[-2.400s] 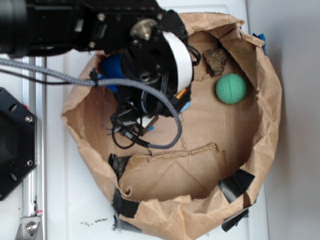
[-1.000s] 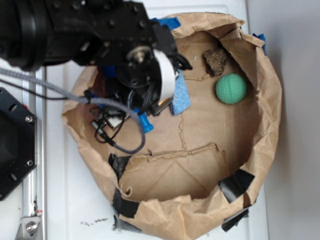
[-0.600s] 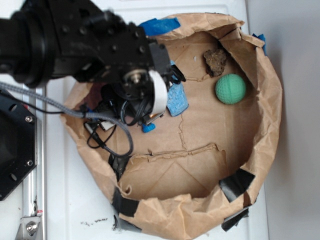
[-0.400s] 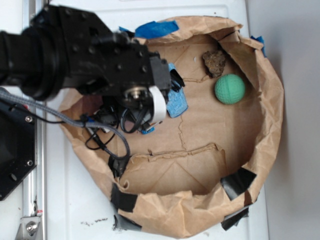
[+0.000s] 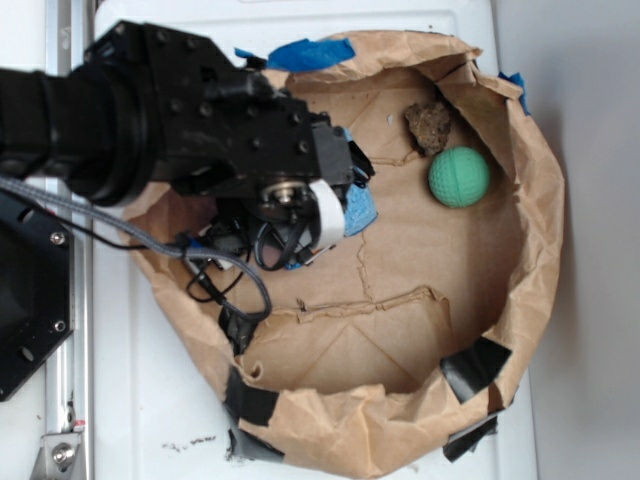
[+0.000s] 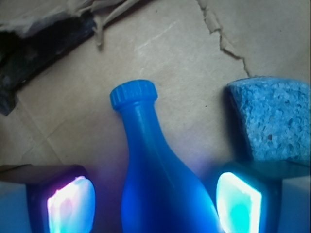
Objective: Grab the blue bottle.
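Straddling the blue bottle [image 6: 160,179], with my jaws wide open and holding nothing.
From the exterior, my arm hides the bottle inside the paper bag [image 5: 540,250]; at the wrist, it lies between my fingers [image 6: 70,204], neck pointing away, sponge [image 6: 272,119] right.

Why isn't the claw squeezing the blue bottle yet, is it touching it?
Apart. The wrist view shows the blue bottle between the gripper fingers, with brown paper visible on both sides.

arm reaching in from left | end effector [image 6: 154,204] spread, pads [image 6: 70,206] glowing
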Robot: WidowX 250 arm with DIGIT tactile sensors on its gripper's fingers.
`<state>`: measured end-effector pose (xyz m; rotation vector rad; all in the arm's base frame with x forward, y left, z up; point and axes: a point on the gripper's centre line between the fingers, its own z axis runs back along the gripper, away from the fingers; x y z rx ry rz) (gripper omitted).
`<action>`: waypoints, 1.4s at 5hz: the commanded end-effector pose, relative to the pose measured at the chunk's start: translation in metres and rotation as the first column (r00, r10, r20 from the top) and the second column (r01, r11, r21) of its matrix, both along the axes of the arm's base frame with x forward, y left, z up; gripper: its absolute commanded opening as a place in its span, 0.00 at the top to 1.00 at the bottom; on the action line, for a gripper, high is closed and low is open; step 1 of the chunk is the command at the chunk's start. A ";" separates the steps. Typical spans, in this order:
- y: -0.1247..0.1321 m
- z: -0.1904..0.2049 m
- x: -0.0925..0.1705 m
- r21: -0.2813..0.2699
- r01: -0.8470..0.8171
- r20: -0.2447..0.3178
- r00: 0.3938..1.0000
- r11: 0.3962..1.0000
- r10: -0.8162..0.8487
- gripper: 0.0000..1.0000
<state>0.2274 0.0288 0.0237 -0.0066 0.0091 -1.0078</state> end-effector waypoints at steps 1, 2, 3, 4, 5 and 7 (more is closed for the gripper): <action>-0.001 0.002 0.004 -0.038 -0.010 0.011 1.000 0.999 0.010 1.00; 0.000 0.005 0.005 -0.046 -0.020 0.015 1.000 0.999 0.021 1.00; 0.001 0.006 0.006 -0.052 -0.030 0.015 0.999 0.998 0.030 1.00; 0.000 0.023 0.006 -0.048 -0.075 0.036 0.996 0.996 0.077 1.00; -0.004 0.062 0.008 -0.156 -0.185 0.040 0.980 0.970 0.193 1.00; -0.004 0.111 0.020 -0.165 -0.484 0.109 0.857 0.860 0.503 1.00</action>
